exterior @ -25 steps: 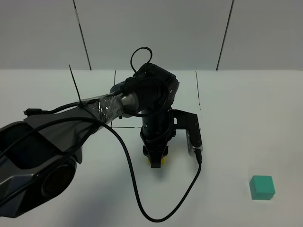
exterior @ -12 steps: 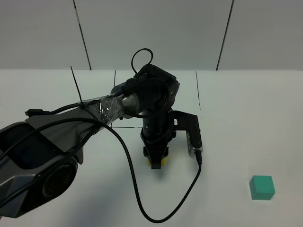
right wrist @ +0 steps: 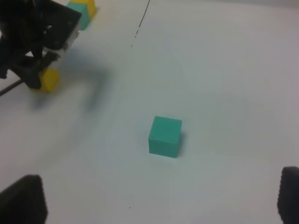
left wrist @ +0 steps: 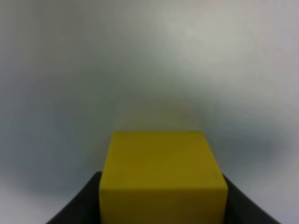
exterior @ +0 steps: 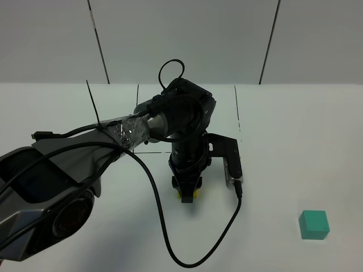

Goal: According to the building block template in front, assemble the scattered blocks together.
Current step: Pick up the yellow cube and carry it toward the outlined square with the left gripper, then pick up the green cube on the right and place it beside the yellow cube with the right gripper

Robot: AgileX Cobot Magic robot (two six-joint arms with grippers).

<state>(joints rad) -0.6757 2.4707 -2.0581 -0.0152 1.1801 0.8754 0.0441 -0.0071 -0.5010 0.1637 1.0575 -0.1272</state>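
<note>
Teal-green, the loose cube [exterior: 313,224] sits nearest the high camera, alone on the white table [exterior: 295,141] on the robot's right side. The right wrist view looks down on it, with the right gripper [right wrist: 156,200] spread wide. Its two dark fingertips [right wrist: 23,200] stand at either edge of that view, well apart from the cube and touching nothing. A black cable [exterior: 164,226] loops low across the table from the left arm's wrist. Farther in, near the middle of the table, the left gripper [exterior: 187,190] points downward, pinching the yellow cube [exterior: 187,194] between its black fingers. The left wrist view shows that cube filling the gap between them. Whether it rests on the table or hangs just above it cannot be told. Farthest back, the template pair [right wrist: 83,9], a teal cube joined to a yellow one, shows only in the right wrist view, beyond the left gripper.
</note>
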